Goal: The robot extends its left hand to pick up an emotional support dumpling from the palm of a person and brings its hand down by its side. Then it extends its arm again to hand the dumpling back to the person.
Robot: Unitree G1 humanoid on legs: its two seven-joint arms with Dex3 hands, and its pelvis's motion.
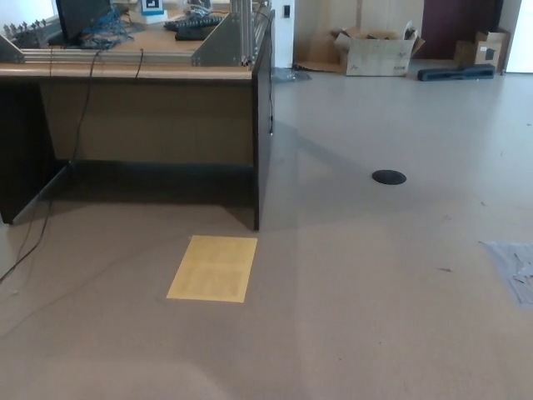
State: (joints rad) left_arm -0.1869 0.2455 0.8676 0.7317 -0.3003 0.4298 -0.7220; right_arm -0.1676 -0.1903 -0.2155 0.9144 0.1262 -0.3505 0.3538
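Bare floor [375, 292], yellow sheet [213, 267] beside desk [150, 117]. Dumpling, person, both hands out of view; hand state undeterminable. Judgement: dumpling probably soft, light; cup around middle.

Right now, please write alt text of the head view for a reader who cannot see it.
No robot hand, person or dumpling shows. A yellow sheet lies on the floor before a desk; a cardboard box stands far behind.
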